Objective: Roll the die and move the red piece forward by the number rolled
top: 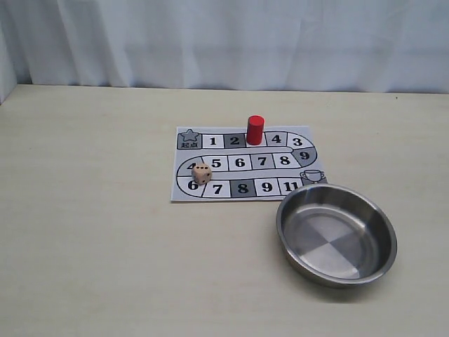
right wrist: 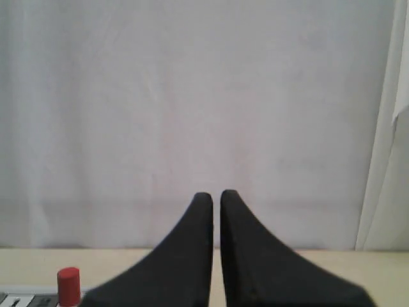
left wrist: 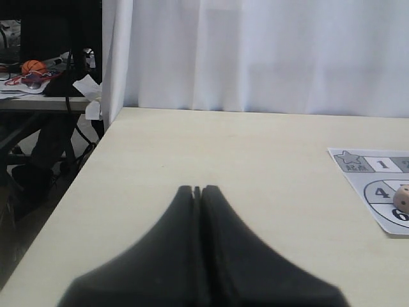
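The die (top: 201, 174) lies on the left end of the numbered paper board (top: 184, 195), over the curved track beside square 5; the left wrist view catches it as the die (left wrist: 402, 197) at the board's edge (left wrist: 358, 163). The red piece (top: 255, 130) stands upright on the top row between squares 2 and 4, and shows low in the right wrist view as the red piece (right wrist: 68, 285). My left gripper (left wrist: 198, 189) is shut with nothing in it, above bare table left of the board. My right gripper (right wrist: 216, 195) is shut and empty, facing the curtain. Neither gripper shows in the exterior view.
A round steel bowl (top: 382, 228), with nothing in it, sits at the front right, its rim touching the board's near right corner. A white curtain (top: 224, 42) backs the table. The table's left edge (left wrist: 96, 153) drops off toward a cluttered desk.
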You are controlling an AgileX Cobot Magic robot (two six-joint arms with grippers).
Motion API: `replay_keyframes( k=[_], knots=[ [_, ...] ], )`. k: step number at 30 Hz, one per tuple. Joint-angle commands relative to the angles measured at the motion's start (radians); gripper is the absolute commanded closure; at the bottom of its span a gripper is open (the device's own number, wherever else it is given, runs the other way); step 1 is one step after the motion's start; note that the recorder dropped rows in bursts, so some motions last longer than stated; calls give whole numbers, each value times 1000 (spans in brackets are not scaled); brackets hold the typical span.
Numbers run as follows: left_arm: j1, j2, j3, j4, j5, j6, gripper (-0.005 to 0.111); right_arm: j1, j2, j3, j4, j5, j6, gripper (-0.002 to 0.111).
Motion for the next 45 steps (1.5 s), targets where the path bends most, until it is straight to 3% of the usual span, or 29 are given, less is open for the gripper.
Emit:
replay_keyframes(
  k=[1,5,45],
  knots=[
    [0,0,2,-4,-13,-4,107,-1,-4,4,17,197,-31,104],
    [0,0,2,-4,-13,-4,107,-1,-4,4,9,288,-64,104],
    [0,0,2,-4,-13,-4,107,-1,-4,4,-11,293,-60,104]
  ],
)
